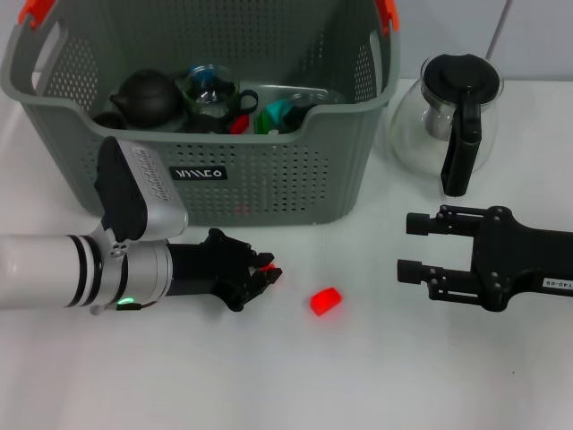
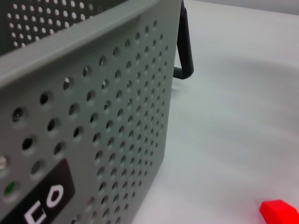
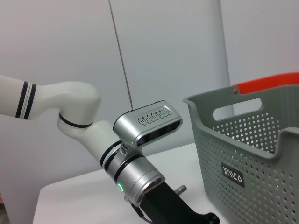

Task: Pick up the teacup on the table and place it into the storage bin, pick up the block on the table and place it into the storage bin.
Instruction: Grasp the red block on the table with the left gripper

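The red block (image 1: 326, 300) lies on the white table in front of the storage bin (image 1: 269, 179), a grey perforated basket. My left gripper (image 1: 260, 276) hovers low just left of the block, a short gap away and pointing at it. In the left wrist view the block (image 2: 279, 212) shows at the edge, beside the bin's wall (image 2: 93, 116). My right gripper (image 1: 410, 247) hovers open and empty above the table to the right. No teacup stands on the table. The bin holds a small glass cup (image 1: 210, 88) and a black teapot (image 1: 148, 94).
A glass teapot (image 1: 457, 116) with a black handle stands right of the bin, behind the right gripper. Red and green pieces (image 1: 269, 116) lie in the bin. Orange clips (image 1: 387, 11) mark its handles. The right wrist view shows the bin (image 3: 252, 149).
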